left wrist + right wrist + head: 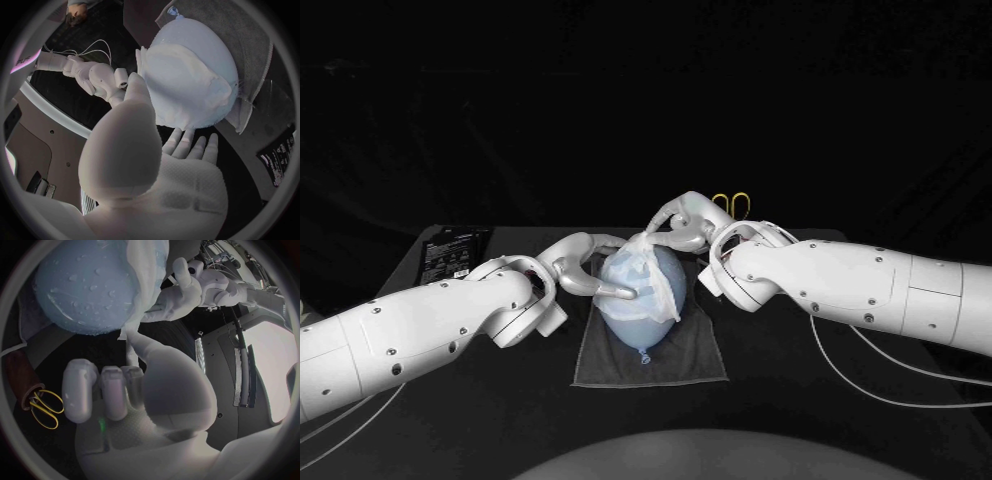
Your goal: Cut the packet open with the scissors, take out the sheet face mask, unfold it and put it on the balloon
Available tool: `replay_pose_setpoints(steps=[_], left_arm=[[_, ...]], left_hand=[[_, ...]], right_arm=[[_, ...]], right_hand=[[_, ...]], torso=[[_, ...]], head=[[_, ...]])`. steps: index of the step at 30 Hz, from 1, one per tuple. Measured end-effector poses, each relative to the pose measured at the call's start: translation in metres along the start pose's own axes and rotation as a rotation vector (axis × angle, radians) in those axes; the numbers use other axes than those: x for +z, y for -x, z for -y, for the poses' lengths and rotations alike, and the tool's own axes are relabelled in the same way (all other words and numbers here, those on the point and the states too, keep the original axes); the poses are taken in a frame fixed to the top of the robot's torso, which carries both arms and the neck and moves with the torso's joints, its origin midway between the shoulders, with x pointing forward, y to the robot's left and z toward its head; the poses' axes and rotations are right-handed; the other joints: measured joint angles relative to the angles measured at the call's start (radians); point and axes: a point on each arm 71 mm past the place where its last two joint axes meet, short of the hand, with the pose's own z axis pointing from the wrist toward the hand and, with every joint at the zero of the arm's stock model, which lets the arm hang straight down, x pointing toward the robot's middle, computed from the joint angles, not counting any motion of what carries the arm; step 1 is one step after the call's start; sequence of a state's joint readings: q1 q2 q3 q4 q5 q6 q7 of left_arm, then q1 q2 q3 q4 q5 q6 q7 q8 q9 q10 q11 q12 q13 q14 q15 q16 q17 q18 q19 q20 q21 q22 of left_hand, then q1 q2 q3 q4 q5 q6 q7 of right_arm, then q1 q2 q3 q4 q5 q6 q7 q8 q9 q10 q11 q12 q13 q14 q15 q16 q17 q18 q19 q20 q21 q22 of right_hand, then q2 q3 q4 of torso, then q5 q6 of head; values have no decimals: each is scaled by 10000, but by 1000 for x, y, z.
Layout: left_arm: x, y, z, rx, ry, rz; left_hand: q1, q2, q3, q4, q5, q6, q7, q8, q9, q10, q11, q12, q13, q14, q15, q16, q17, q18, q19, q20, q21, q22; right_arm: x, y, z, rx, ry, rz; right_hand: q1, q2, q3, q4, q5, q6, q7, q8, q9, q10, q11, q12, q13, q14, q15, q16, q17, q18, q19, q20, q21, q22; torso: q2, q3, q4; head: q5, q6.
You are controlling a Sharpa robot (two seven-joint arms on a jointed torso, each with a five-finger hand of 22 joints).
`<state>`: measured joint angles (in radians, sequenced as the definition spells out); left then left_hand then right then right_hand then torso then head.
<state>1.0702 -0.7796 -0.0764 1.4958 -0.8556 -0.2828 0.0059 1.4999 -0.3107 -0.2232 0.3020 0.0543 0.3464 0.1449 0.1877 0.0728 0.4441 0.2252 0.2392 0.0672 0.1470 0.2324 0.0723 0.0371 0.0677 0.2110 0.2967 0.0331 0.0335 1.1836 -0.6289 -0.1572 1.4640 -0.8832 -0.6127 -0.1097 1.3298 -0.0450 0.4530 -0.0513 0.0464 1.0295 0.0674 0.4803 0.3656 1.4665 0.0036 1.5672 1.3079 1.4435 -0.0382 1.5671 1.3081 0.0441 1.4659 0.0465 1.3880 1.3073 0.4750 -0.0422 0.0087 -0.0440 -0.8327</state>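
Looking down from the head view, we judged the task close to its end. The sheet face mask [643, 262] was out of its packet, opened up, and draped over the far part of the balloon [643, 322]. The balloon lay on a grey cloth [689, 365] in the middle of the table [459, 400], its near, knotted end bare. The left hand [581, 268] gripped nothing: its fingers were spread, one fingertip pressing the balloon's side as if to steady it. The right hand [687, 225] sat at the balloon's far end, and in the right wrist view it appeared to pinch a corner of the mask at a fingertip, the other fingers curled in. The scissors [730, 203] stood in a brown holder just beyond that hand, touched by neither hand. By our reckoning the cutting, extracting and unfolding were done; what remained was to settle the mask's edge smoothly on the balloon and let go.
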Motion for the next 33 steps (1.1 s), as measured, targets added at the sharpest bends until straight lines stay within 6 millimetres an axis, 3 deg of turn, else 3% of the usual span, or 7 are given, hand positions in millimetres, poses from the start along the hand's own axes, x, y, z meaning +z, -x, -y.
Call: replay_pose_setpoints(steps=[13,23,33], left_arm=[[0,1,-1,1,45,16],[0,0,-1,-2,57,15],[2,0,-1,1,67,17]], left_hand=[[0,0,0,0,0,37,36,0,-2,-1,0,-1,-5,0,0,0,-1,1,0,0,0,0],[0,0,0,0,0,36,36,0,-3,-1,0,-3,-13,0,0,0,-1,0,0,0,0,0],[40,40,0,0,0,36,36,0,-4,-3,-1,-12,-17,36,-36,-38,-2,1,0,0,0,-1]], right_arm=[[-4,12,1,16,-38,103],[-5,6,-9,80,162,-110],[-6,7,-21,153,460,-153]], right_hand=[[-64,-23,84,-26,-4,-5,0,77,30,-35,-33,-33,-4,1,0,-33,-8,-2,-2,1,-1,5],[-64,-24,124,-66,-7,-26,-12,79,52,-36,-33,2,2,2,1,2,-6,-2,-4,2,-3,8],[-64,-24,124,-66,-8,-41,-2,75,69,-36,-33,0,2,2,2,-4,0,-2,-7,4,-6,6]], torso=[[2,-3,-1],[5,-9,12],[-1,-18,16]], head=[[-5,23],[-7,68],[36,235]])
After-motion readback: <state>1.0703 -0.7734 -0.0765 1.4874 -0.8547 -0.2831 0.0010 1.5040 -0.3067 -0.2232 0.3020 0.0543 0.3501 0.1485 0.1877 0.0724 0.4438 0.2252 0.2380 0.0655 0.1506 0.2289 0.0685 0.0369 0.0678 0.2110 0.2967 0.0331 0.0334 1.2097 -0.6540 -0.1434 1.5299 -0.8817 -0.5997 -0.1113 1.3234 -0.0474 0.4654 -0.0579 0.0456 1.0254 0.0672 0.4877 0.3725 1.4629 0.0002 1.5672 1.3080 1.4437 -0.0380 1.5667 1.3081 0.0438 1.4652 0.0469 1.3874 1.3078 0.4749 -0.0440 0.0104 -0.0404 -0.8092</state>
